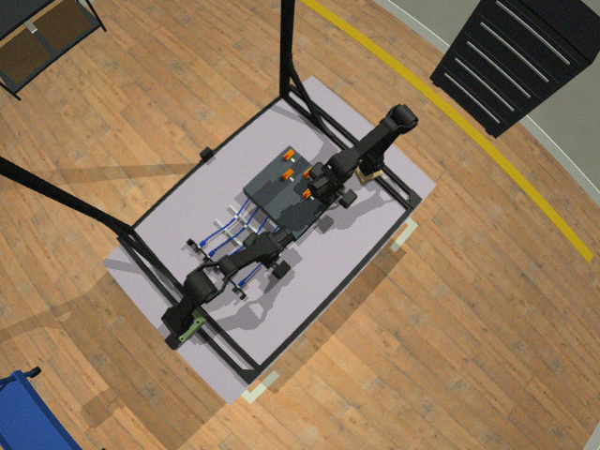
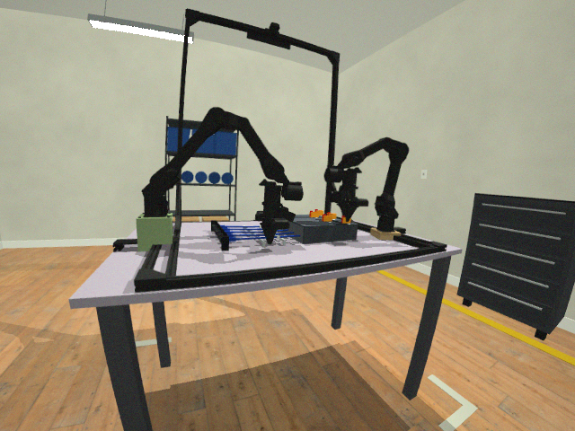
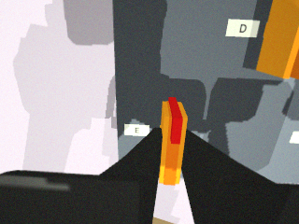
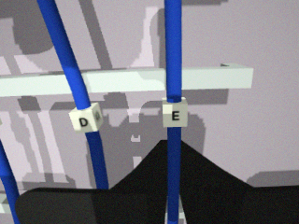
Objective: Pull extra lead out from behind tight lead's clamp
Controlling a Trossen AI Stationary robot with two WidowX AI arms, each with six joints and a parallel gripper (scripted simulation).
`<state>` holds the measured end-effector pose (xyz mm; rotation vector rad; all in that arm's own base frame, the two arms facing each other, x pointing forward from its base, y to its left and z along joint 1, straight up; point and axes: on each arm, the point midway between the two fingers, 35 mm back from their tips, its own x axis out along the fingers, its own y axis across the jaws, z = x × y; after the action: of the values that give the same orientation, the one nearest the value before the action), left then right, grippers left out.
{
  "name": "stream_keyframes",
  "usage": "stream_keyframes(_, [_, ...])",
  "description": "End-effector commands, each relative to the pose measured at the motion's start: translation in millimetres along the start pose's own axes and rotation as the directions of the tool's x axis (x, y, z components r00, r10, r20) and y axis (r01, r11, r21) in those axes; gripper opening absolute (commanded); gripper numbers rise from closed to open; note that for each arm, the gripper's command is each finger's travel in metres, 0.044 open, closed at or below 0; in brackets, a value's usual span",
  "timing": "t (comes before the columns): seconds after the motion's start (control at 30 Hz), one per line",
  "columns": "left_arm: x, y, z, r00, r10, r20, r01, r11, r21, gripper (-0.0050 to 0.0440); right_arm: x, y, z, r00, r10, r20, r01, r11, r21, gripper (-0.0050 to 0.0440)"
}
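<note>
Lead E (image 1: 250, 275) (image 2: 245, 238) (image 4: 173, 47) is the outermost lead, running over a pale crossbar (image 4: 215, 78), its E tag (image 4: 175, 113) just beyond the right tool (image 1: 277, 240) (image 2: 269, 241) (image 4: 170, 147). That tool is nearly shut, pinching the lead between its tips. The grip looks narrow, so a pull could slide along the sheath and gain no slack. Too hard or badly angled a tug could strain the plug, and no unplugging is allowed. Lead D (image 4: 73, 77) is close, so a sideways swing might snag it. Handle E (image 3: 170, 161) is in the left tool (image 1: 325, 189) (image 2: 349, 221) (image 3: 169, 135), closed to a narrow gap on it. Can't tell if it's raised; if it droops, the clamp would likely bite again mid-pull. Also can't tell if E is the tight one; if not, lifting costs a wrong seal. Handle D (image 1: 307, 193) (image 2: 329, 216) (image 3: 280, 37) sits near, could get bumped. Counter (image 1: 300, 291) (image 2: 199, 261) (image 3: 23, 140) (image 4: 266, 28) carries everything.
</note>
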<state>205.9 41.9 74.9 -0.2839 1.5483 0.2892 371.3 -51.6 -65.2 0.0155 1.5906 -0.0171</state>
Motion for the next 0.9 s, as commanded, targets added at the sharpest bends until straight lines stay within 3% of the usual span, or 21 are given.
stream_keyframes(0.0, [-4,0,3,1.0,-0.003,0.017,0.003,1.0,0.0,-0.005,-9,-1,6,1.0,-0.003,0.03,0.003,1.0,0.0,-0.005])
stream_keyframes(0.87, [-10,-1,3,1.0,-0.003,0.018,0.003,1.0,0.0,-0.005,-9,-1,6,1.0,-0.003,0.029,0.003,1.0,0.0,-0.005])
